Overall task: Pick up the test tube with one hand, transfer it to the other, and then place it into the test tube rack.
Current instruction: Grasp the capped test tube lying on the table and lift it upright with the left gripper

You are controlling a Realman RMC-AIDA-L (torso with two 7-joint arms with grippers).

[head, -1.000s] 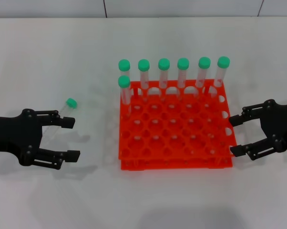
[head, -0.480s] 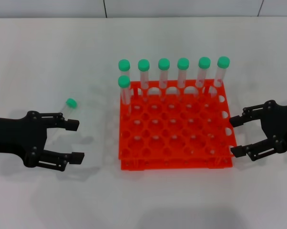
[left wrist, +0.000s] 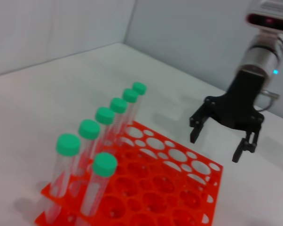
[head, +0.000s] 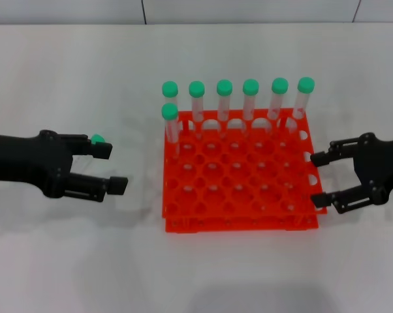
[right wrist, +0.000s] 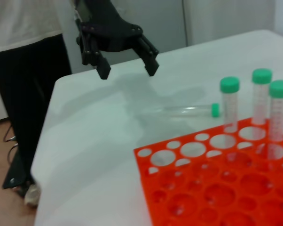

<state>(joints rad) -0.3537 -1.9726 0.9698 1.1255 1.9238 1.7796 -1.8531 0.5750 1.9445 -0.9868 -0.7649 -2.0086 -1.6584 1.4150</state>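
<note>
The test tube lies on its side on the white table to the left of the rack. In the head view its green cap [head: 96,138] shows, behind my left gripper's upper finger, and a faint part of its clear body between the fingers. The right wrist view shows the whole clear tube [right wrist: 186,111]. My left gripper [head: 111,168] is open and empty above the tube, and it also shows in the right wrist view [right wrist: 127,71]. The orange-red test tube rack [head: 242,225] stands in the middle. My right gripper [head: 318,178] is open and empty at the rack's right edge, and it shows in the left wrist view [left wrist: 216,146].
Several green-capped tubes [head: 224,98] stand upright along the rack's far row, with one more in the second row at the left. They also show in the left wrist view [left wrist: 104,122] and the right wrist view [right wrist: 261,94]. The rack's other holes are open.
My left gripper has moved right and away from me, over the lying tube, and now hides most of it. My right gripper has shifted slightly toward the rack.
</note>
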